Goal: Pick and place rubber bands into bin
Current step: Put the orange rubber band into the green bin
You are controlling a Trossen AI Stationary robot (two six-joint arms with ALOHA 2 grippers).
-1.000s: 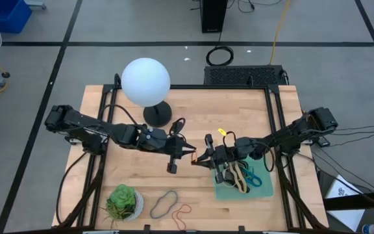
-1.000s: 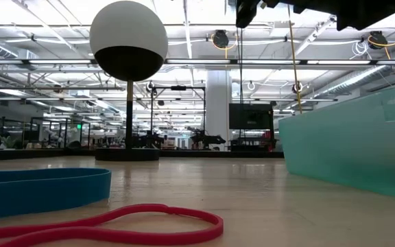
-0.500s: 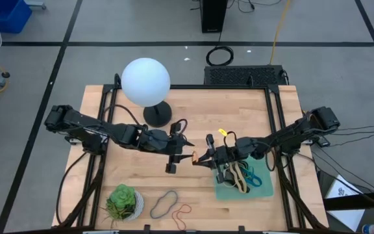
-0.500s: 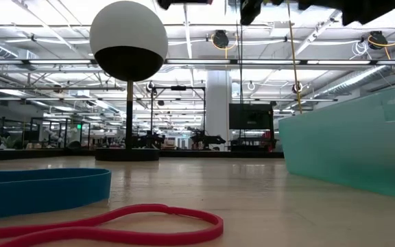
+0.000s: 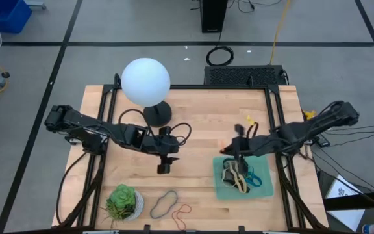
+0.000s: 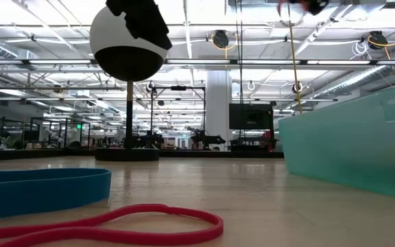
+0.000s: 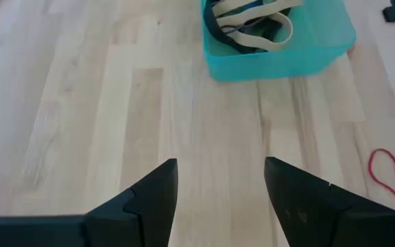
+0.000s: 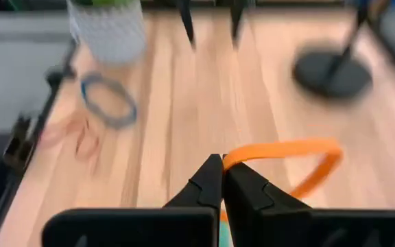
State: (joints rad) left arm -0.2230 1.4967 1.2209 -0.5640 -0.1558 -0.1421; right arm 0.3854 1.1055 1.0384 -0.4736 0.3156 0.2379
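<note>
The mint-green bin [image 5: 263, 189] sits at the table's near right with several rubber bands [image 5: 237, 175] in it; the left wrist view shows it too [image 7: 321, 51]. My right gripper [image 5: 228, 149] hovers by the bin's far left corner, shut on an orange rubber band [image 8: 300, 147]. My left gripper [image 7: 219, 171] is open over bare wood at mid-table [image 5: 164, 166] and holds nothing. A blue-grey band [image 5: 164, 203] and a red band [image 5: 182, 212] lie flat near the front edge. My right gripper pinches the orange band at one end of its loop [image 8: 230, 160] between its two fingertips. The fingers slant down from the table's right side. The rest of the loop [image 8: 324, 168] curves out past the tips, clear of the table.
A lamp with a white globe [image 5: 145, 80] stands on a dark base [image 5: 157, 116] at the far left. A white pot with a green succulent [image 5: 123, 201] sits at the near left corner. Bare wood lies between the two grippers.
The two grippers stood tip to tip at mid-table with the orange band between them. My left gripper has let go of the band and tipped down toward the near edge. My right gripper has drawn back toward the right edge, carrying the band.
</note>
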